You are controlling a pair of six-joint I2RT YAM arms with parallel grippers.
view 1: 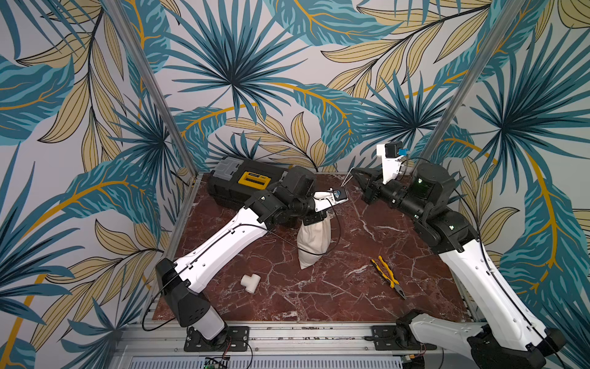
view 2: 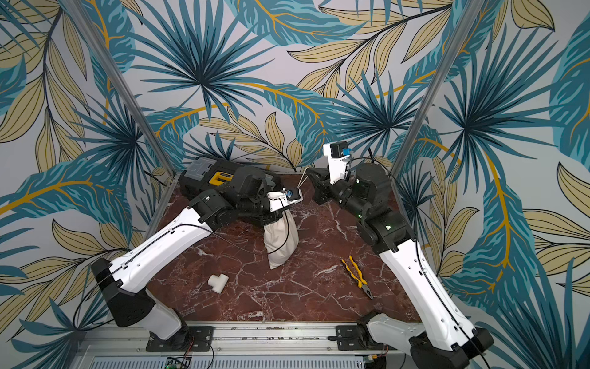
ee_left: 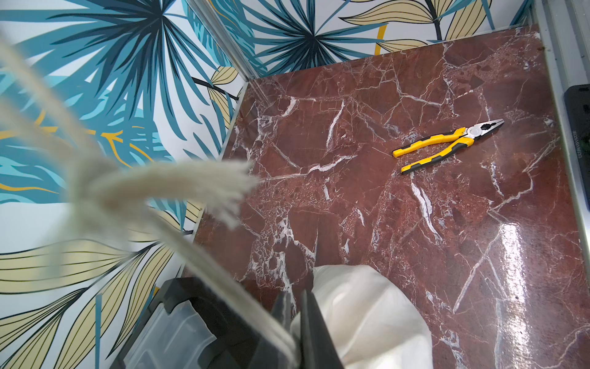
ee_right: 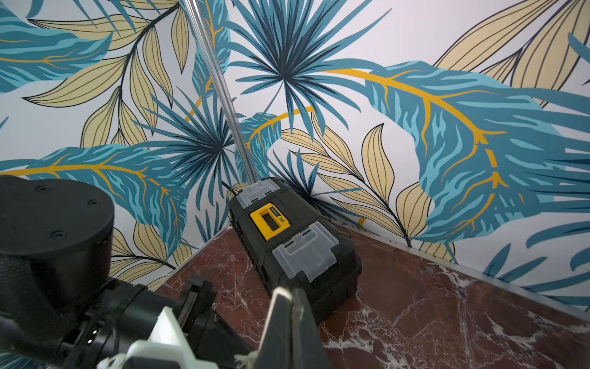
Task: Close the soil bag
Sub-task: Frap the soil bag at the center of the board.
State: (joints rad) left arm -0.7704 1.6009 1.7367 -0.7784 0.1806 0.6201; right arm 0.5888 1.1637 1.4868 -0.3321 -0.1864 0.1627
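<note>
Near the middle of the worktop (view 1: 319, 297), a little to the far side: the soil bag (view 1: 314, 244), cream cloth, plump, roughly upright, gathered top uppermost and one lower corner pointing near. Resting on the red marble or lifted just clear of it: cannot tell. Just near and right of the black toolbox (view 1: 230, 188), itself far left against the wall.

Left fingers (ee_left: 308, 316) clenched at the gathered top of the bag, hidden under the wrist in both top views. In the left wrist view, set close side by side, with white cloth bulging right against them and the cord (ee_left: 204, 265) entering between them. From there, cord stretched up and away to a knot with a frayed tassel (ee_left: 220, 182), blurred, close to the lens.

Right fingers (ee_right: 281, 308) pressed tight on the cord, with a cream stub at the tips and a frayed bit lower along the seam. In both top views, held above the far edge of the worktop, right of centre, with a thin pale length of cord slanting down from them toward the left wrist.

Near right: yellow-and-black pliers (view 1: 388, 276), lying flat, handles far, nose near, well apart from the bag. Near left: white pipe tee (view 1: 250, 282), lying alone between the bag and the left arm's base.
</note>
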